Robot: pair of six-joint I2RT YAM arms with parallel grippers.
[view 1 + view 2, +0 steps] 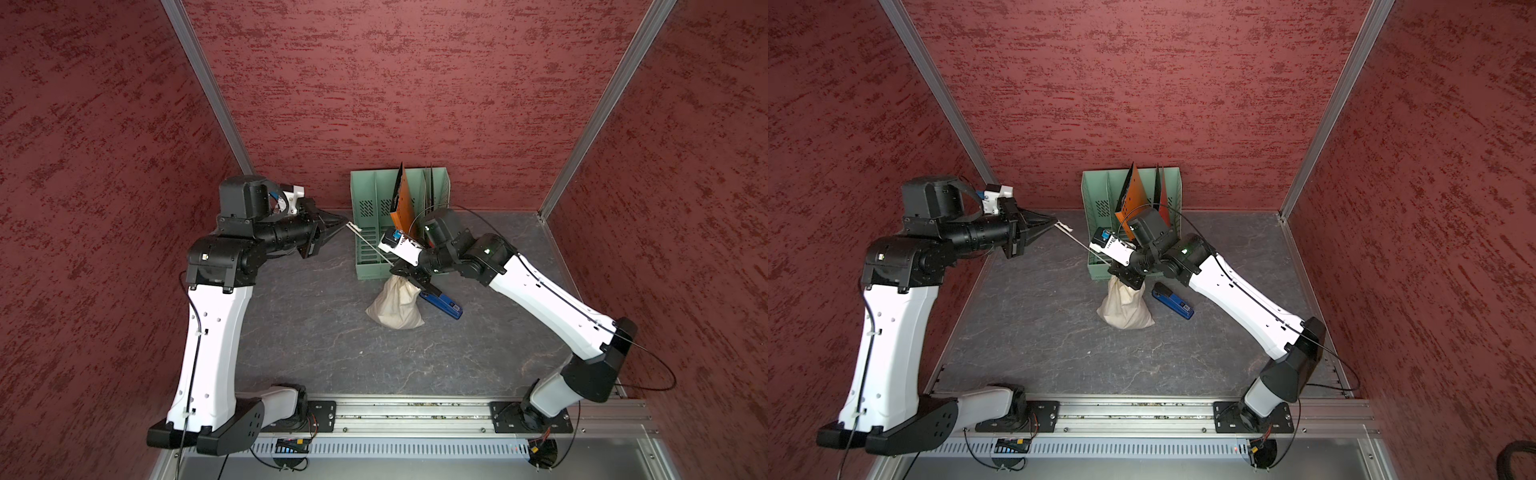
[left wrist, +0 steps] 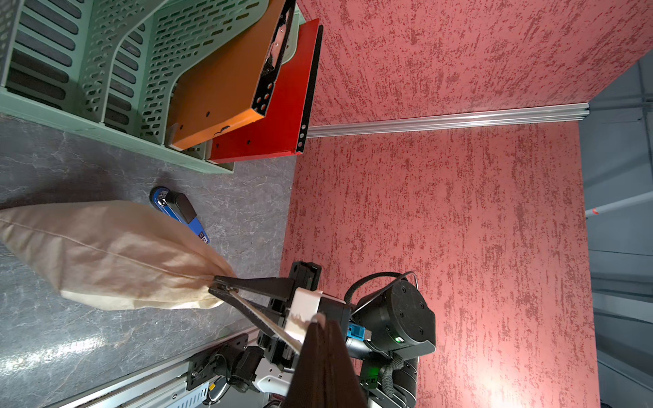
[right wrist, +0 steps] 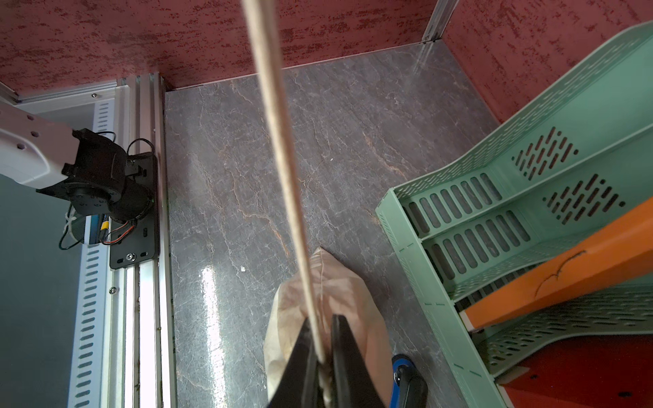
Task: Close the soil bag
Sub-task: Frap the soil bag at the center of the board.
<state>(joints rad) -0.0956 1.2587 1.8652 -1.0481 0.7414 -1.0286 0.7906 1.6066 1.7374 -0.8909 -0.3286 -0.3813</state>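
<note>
Logging the scene from largest item down.

Counter [image 1: 311, 353]: grey, marbled, walled in by red textured panels.

Green file rack [image 1: 365, 199]: stands at 12 o'clock on the counter, against the back wall. An orange folder [image 2: 219, 84] leans in one slot. A red folder [image 2: 279, 106] stands in the slot beside it, toward 3 o'clock.

Soil bag [image 1: 395, 307]: cream cloth sack near the counter's middle, just at 6 o'clock of the rack. Its broad, lumpy bottom rests on the counter toward 6 o'clock. The neck points to 12 o'clock and is bunched into a tight gather close to the rack's front lip. Both top views agree [image 1: 1125, 309].

Right tool [image 2: 221, 287]: the left wrist view shows it part open at the gathered neck, fingertips nearly meeting. The right wrist view shows the cord passing through the narrow gap between the two fingers.

Left tool [image 1: 344, 226]: at 11 o'clock of the bag, well apart from it, jaws closed, pinching the far end of the cord.

Blue stapler [image 1: 446, 305]: lies flat at 3 o'clock of the bag, just beside it. Whether they touch I cannot tell.

Drawstring [image 1: 370, 246]: runs straight and taut from the neck to the left tool, crossing the rack's front corner in both top views.
</note>
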